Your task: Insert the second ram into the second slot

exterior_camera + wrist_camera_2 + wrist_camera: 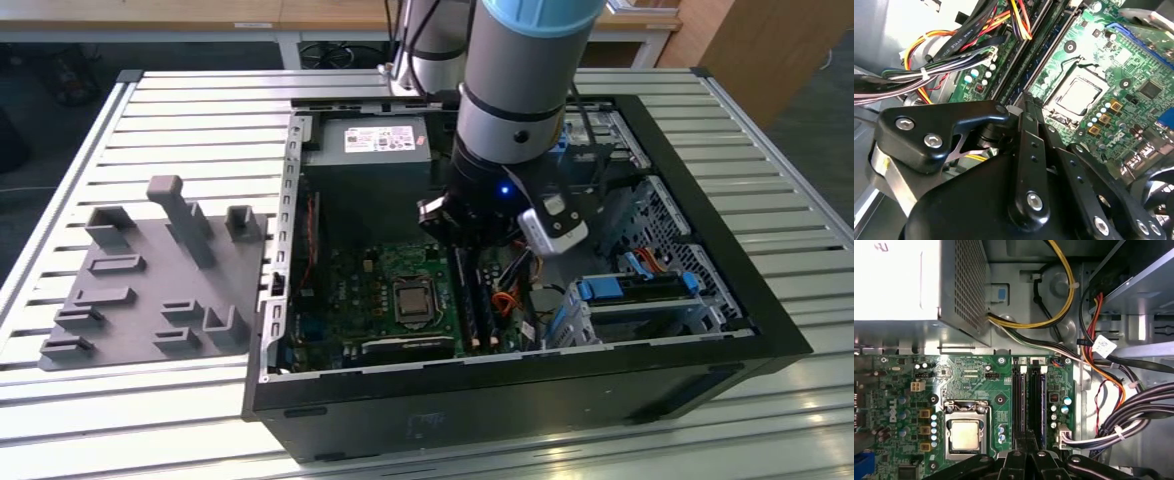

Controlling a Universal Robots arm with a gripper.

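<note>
My gripper reaches down into the open computer case, just above the motherboard. In both wrist views its black fingertips are pressed together, and nothing shows between them. They sit over one end of the two long memory slots, which lie side by side next to the processor socket. Each slot seems to hold a dark stick seen edge-on. I cannot tell which of them is the second ram, nor whether the fingertips touch a stick.
The power supply fills the case's far left corner. Bundled cables run beside the slots, close to the fingers. A drive cage stands at the exterior view's right. A grey parts fixture lies outside the case on the slatted table.
</note>
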